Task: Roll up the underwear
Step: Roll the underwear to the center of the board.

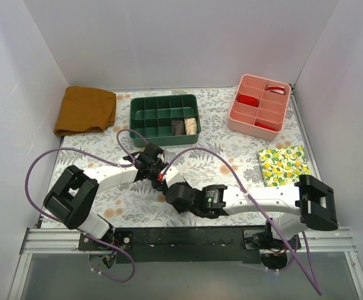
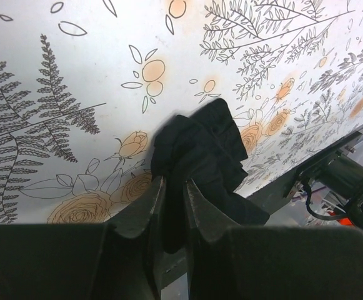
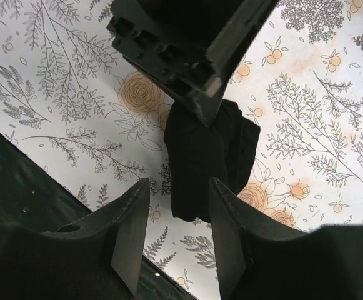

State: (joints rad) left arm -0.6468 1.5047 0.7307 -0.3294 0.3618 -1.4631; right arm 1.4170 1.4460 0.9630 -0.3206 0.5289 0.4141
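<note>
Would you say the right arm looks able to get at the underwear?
Probably yes: the right fingers stand open around the near end of the underwear; the left fingers pinch only its far end.

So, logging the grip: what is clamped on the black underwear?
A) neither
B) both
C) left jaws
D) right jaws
C: the left jaws are pinched shut on the underwear, while the right jaws stand open on either side of it.
</note>
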